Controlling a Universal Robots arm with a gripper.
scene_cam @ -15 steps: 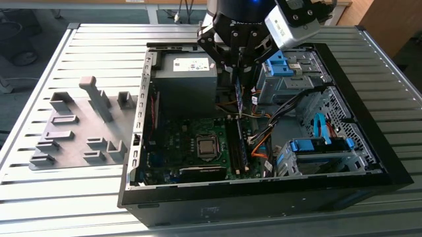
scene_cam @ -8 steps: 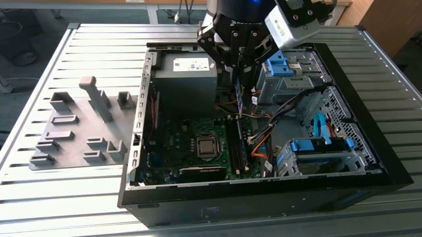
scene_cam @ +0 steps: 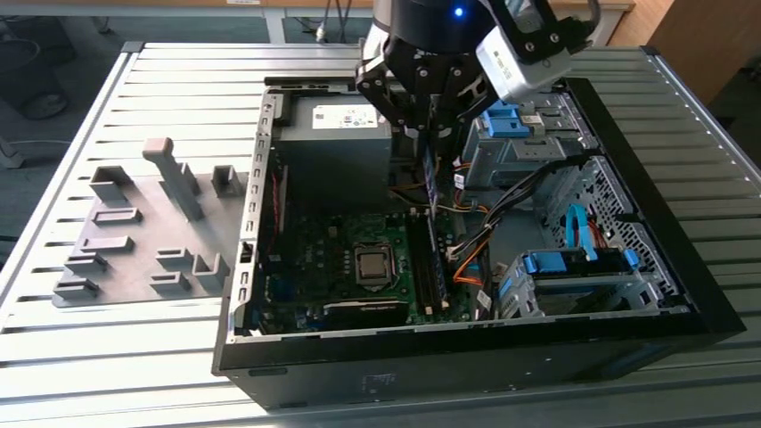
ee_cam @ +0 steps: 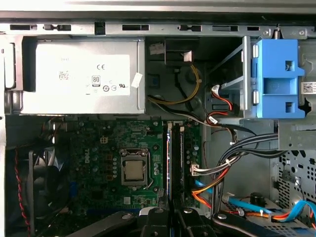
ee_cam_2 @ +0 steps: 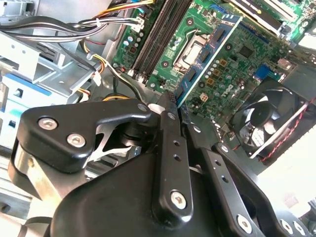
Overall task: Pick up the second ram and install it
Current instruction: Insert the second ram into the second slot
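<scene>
My gripper (scene_cam: 429, 134) hangs over the open computer case (scene_cam: 256, 232), shut on the second ram (scene_cam: 429, 196). The stick is a thin blue-green board held by one end. In the exterior view it hangs down edge-on toward the motherboard (scene_cam: 345, 267). In the second wrist view the second ram (ee_cam_2: 207, 59) runs out from between the black fingertips (ee_cam_2: 170, 106), above the board beside the processor socket (ee_cam_2: 190, 52). The dark memory slots (ee_cam: 176, 158) lie straight below the gripper (ee_cam: 170, 217) in the first wrist view. I cannot tell whether any slot holds a stick.
A grey power supply (scene_cam: 339, 120) fills the case's far end. Blue drive cages (scene_cam: 571, 267) and loose cables (scene_cam: 487, 232) crowd the exterior view's right of the slots. A grey holder plate with blocks (scene_cam: 131, 241) lies outside the case on the slatted table. A fan (ee_cam_2: 274, 116) sits by the board.
</scene>
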